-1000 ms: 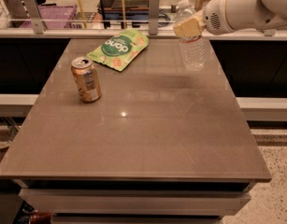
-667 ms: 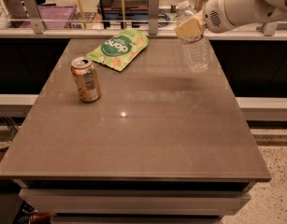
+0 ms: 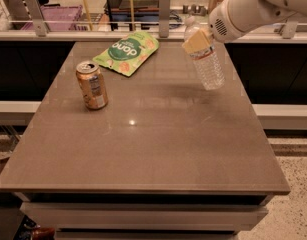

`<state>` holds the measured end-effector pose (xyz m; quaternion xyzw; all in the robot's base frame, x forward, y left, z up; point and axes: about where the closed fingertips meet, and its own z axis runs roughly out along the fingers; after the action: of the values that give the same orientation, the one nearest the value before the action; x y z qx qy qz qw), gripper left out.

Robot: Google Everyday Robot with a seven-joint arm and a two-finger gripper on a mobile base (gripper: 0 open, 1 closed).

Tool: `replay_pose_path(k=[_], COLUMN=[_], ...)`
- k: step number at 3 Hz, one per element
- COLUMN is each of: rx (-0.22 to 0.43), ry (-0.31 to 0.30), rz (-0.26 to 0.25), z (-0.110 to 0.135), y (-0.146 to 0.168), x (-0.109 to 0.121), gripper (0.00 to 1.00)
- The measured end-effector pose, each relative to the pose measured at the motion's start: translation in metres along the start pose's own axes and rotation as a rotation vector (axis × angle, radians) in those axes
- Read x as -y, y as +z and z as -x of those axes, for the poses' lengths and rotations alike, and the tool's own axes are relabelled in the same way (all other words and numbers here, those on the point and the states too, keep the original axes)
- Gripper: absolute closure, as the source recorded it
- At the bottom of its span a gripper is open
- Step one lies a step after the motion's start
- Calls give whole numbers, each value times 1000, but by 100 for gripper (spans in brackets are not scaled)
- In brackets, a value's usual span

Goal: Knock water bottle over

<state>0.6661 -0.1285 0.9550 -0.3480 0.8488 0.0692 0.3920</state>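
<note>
The water bottle (image 3: pixel 210 68) is clear ribbed plastic with a white cap. It is held over the far right of the table (image 3: pixel 158 149) and is tilted, its top leaning left and its base set out to the right. My gripper (image 3: pixel 197 41), tan at the tip on a white arm coming in from the upper right, is against the bottle's upper part, just below the cap. It hides the bottle's neck.
An orange-gold drink can (image 3: pixel 92 85) stands upright at the left of the table. A green snack pouch (image 3: pixel 126 52) lies flat at the back centre. A rail with posts (image 3: pixel 164 8) runs behind the table, and the floor (image 3: pixel 293 164) drops off to the right.
The bottle has gone from upright to tilted, its base swinging out to the right. My gripper has stayed at its upper part and shifted slightly.
</note>
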Motion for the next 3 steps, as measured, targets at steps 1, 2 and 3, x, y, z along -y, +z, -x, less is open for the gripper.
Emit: replay_pose_path(k=[1,2,3], rx=[-92,-178,-265], ry=[-19,-49,-89], rz=[22,40,59], z=[-11,-17,-18], y=[15,28,44], x=[-10,-16,-16], gripper=[100,100,100])
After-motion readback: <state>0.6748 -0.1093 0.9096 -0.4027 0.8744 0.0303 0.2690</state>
